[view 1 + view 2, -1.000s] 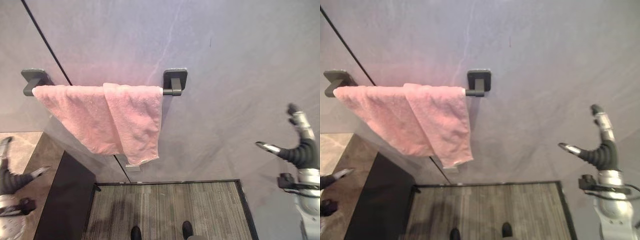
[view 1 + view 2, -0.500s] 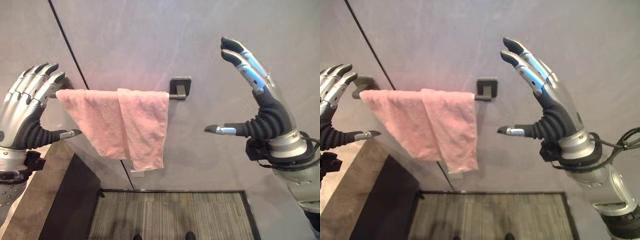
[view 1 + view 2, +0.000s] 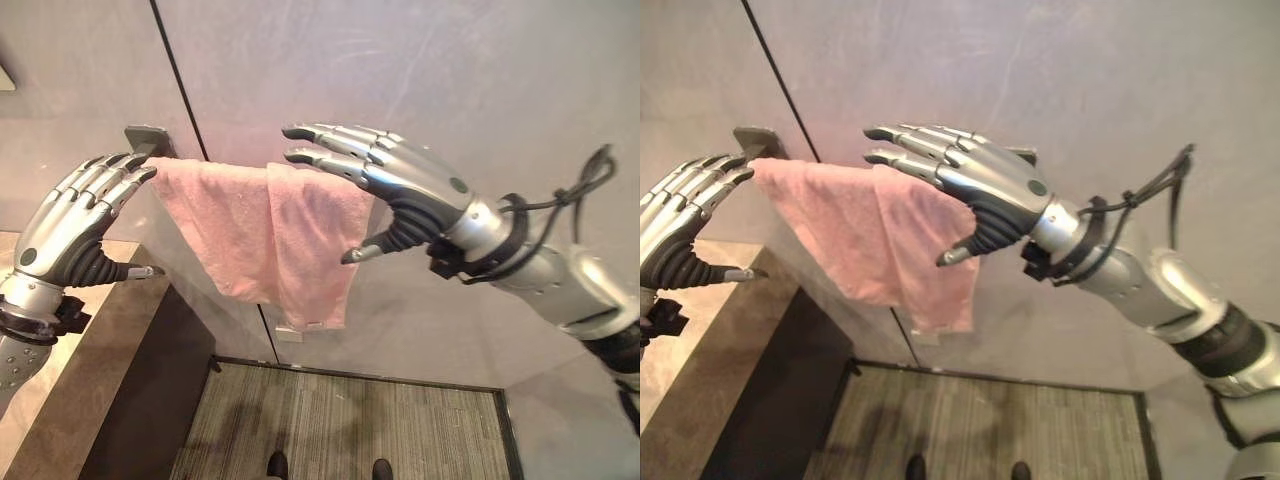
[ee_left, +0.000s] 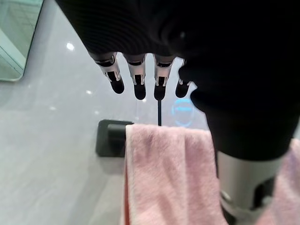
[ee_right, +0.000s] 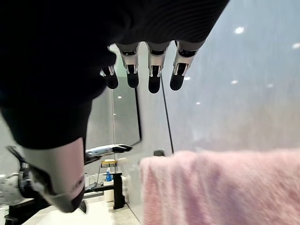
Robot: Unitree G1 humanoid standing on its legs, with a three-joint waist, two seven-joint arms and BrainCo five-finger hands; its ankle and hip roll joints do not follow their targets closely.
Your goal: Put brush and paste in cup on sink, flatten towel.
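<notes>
A pink towel (image 3: 262, 235) hangs bunched and folded over a dark wall rail, its lower edge slanting down to the right. The rail's left bracket (image 3: 146, 139) shows above my left hand (image 3: 72, 225). That hand is open, fingers straight, fingertips (image 4: 136, 87) just short of the towel's left end (image 4: 164, 173). My right hand (image 3: 400, 185) is open too, reaching leftward over the towel's right part, fingers spread above the rail and thumb pointing left in front of the cloth (image 5: 225, 187).
A stone counter (image 3: 75, 385) with a dark front panel (image 3: 160, 400) lies at lower left. Grey grooved flooring (image 3: 340, 425) is below. A dark vertical seam (image 3: 175, 70) runs down the grey wall behind the rail.
Both hands have closed in on the towel: the right swung left and now reaches over its right part, the left moved up to its left end. The view has shifted too.
</notes>
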